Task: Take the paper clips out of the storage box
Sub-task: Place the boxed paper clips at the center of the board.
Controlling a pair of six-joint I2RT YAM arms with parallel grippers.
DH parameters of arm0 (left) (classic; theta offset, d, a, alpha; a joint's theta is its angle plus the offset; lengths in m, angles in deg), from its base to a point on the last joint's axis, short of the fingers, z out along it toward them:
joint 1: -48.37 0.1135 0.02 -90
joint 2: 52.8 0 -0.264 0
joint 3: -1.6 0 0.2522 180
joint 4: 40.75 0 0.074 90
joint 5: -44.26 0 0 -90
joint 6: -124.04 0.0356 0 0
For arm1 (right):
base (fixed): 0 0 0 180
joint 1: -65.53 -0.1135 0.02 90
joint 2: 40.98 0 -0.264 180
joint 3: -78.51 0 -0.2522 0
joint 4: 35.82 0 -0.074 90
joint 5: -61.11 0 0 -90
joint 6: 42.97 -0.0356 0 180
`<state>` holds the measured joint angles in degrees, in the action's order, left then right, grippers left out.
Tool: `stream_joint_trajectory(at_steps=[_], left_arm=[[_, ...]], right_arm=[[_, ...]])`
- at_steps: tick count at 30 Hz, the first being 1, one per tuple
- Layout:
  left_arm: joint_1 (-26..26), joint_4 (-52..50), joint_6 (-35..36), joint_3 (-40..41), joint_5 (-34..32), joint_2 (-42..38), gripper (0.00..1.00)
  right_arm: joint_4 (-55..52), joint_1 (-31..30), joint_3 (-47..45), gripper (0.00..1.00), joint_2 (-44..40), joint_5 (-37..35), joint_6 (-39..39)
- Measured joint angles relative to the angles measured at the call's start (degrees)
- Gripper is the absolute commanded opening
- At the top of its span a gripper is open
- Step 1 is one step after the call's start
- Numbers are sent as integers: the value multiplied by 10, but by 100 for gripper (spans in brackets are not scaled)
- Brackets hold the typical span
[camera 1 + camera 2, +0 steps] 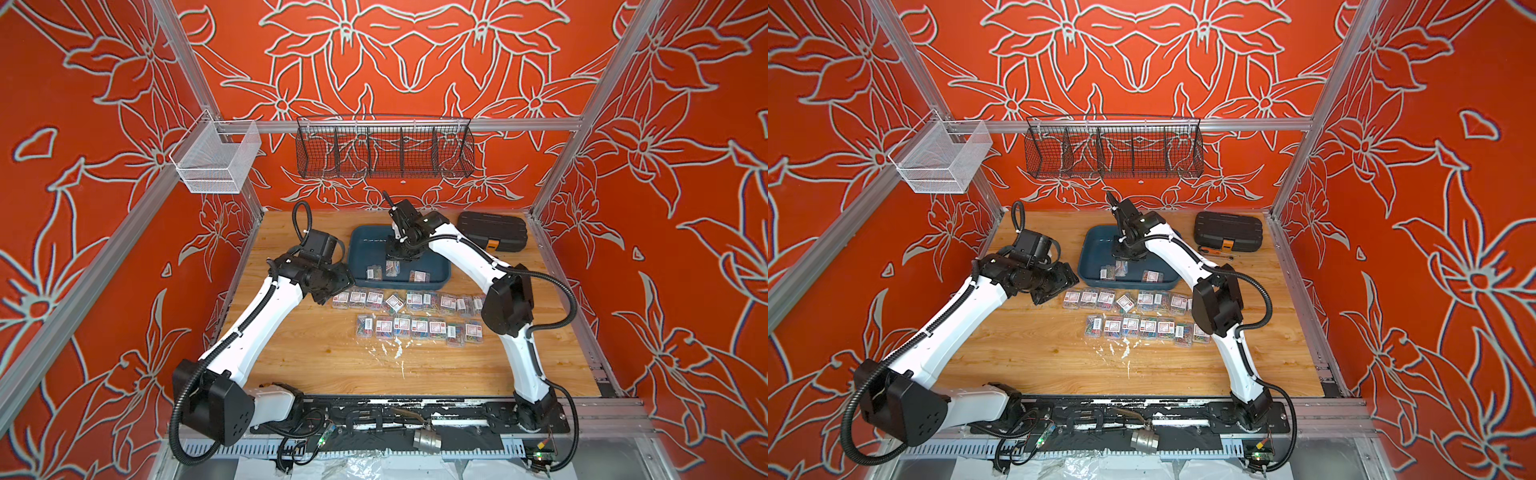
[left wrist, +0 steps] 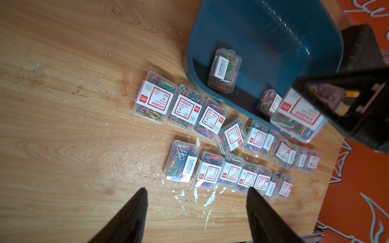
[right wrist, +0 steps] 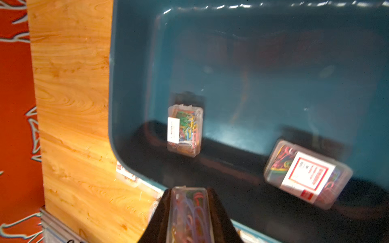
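Observation:
The storage box [image 1: 365, 245] is a shallow teal tray at the back middle of the table. Two clear boxes of paper clips lie inside it, one to the left [image 3: 185, 131] and one with its label up [image 3: 306, 174]. My right gripper [image 3: 189, 194] is shut on a third box of paper clips [image 3: 190, 212] and holds it edge-up over the tray's front part [image 1: 392, 267]. Several more boxes lie in two rows [image 1: 409, 301] [image 1: 419, 328] on the wood in front of the tray. My left gripper [image 2: 196, 189] hangs open and empty beside the rows' left end.
A black ribbed case with an orange latch [image 1: 492, 230] lies at the back right, with a small tool [image 1: 1214, 251] in front of it. A black wire basket [image 1: 384, 151] and a white mesh basket [image 1: 216, 156] hang on the rails. White flecks [image 2: 210, 197] mark the wood.

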<state>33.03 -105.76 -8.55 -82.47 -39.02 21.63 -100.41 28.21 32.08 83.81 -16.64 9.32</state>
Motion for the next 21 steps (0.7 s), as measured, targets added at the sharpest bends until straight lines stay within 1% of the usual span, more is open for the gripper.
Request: stream_joint_trajectory(at_steps=[4,8,11,16,21], left_arm=[[27,0,-31,4,-1,-13,72],[48,3,-56,24,-17,-53,72],[63,2,-70,38,-28,-87,72],[76,-8,-75,38,-40,-116,72],[79,-26,-74,48,-41,-137,72]], right_arm=[[66,-40,-81,16,-34,10,-22],[137,-97,-139,14,-39,17,-35],[186,-137,-173,14,-39,21,-44],[246,-184,-191,14,-37,21,-51],[306,-203,-191,14,-22,20,-64]])
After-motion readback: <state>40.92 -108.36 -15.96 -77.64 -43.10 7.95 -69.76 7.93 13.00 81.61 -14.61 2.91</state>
